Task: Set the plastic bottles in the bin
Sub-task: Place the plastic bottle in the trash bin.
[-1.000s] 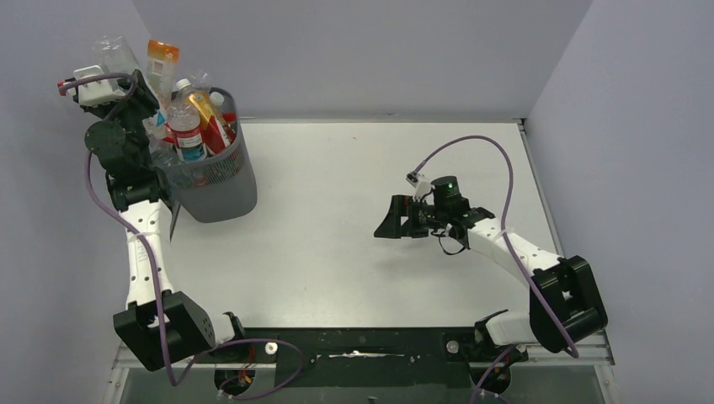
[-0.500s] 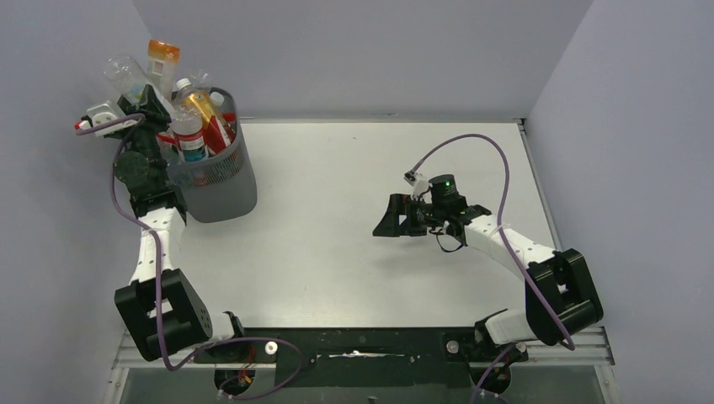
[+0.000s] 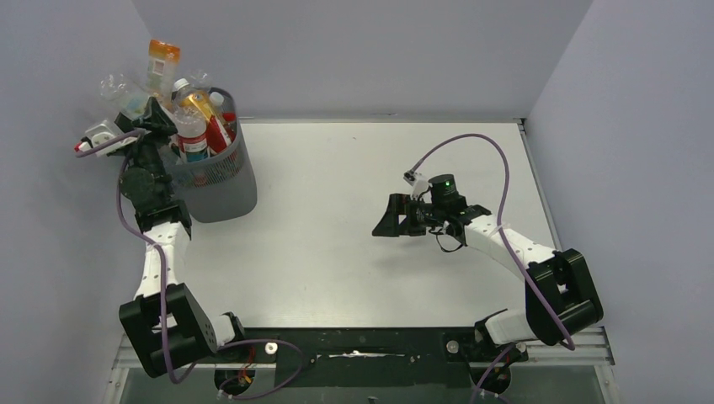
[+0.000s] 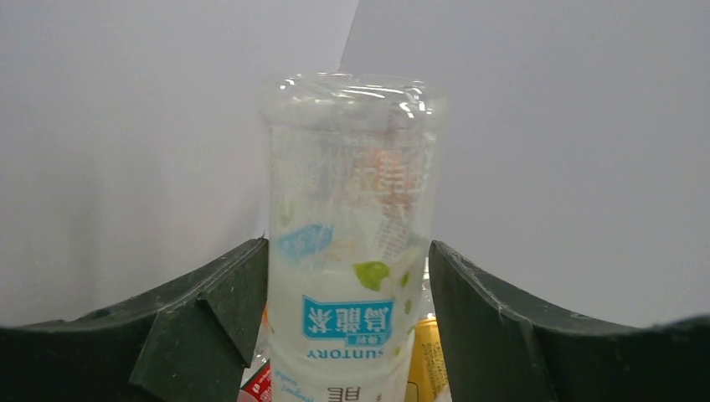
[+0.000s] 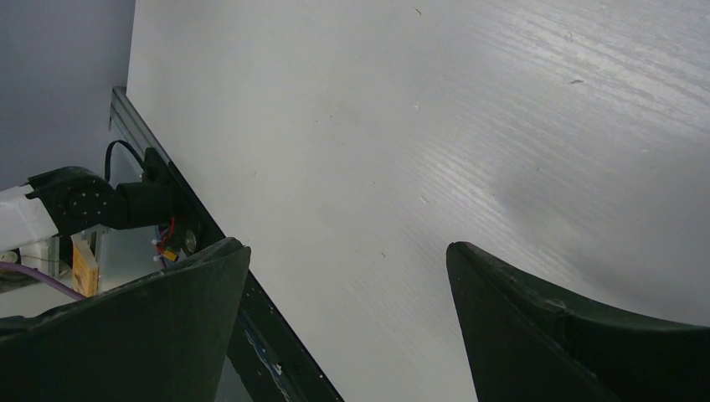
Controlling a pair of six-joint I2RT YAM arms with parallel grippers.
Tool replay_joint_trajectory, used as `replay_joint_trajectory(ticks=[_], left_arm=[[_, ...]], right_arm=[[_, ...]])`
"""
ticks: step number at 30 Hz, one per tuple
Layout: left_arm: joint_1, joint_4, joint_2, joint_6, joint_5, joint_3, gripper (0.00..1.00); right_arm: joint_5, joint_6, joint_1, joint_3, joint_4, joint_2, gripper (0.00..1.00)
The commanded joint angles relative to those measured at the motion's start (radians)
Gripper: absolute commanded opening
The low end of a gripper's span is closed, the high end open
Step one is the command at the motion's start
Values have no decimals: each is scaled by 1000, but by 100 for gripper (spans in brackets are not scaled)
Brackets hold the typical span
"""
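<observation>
Plastic bottles (image 3: pixel 189 118) heap above the rim of the bin (image 3: pixel 223 189) at the far left of the surface (image 3: pixel 337 168), the orange-capped one (image 3: pixel 160 59) standing highest. Change since a second ago: the left arm has brought the clear bottle (image 3: pixel 122 88) down a little at the heap's edge, at the bin's left rim. Left tool (image 4: pixel 349 268) has a finger at each flank of that bottle, which sits base up with its label inverted. Both fingers (image 4: pixel 226 293) look flush with the plastic, but whether they still pinch it or have just let go cannot be told. Judgement: this is the drop-off, and with no other bottle showing outside the heap in the top view, the task looks nearly done. The pile is already overfull, so this one may roll off. Right tool (image 3: pixel 386 223) is unmoved, spread wide over bare surface, holding nothing. Hidden: the clear bottle's cap end is cut off at the bottom of the left wrist view, so contact with the heap is unknown. The left arm covers the bin's left rim from above. Only slivers of a yellow bottle (image 4: pixel 423 343) and a red label (image 4: pixel 259 383) show below the fingers.
</observation>
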Motion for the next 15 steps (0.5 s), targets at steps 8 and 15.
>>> replay_joint_trajectory(ticks=[8, 15], left_arm=[[2, -259, -139, 67, -7, 16, 78], [2, -396, -214, 99, -12, 9, 79]], right_arm=[[-15, 13, 42, 11, 67, -41, 91], [5, 26, 83, 15, 75, -34, 92]])
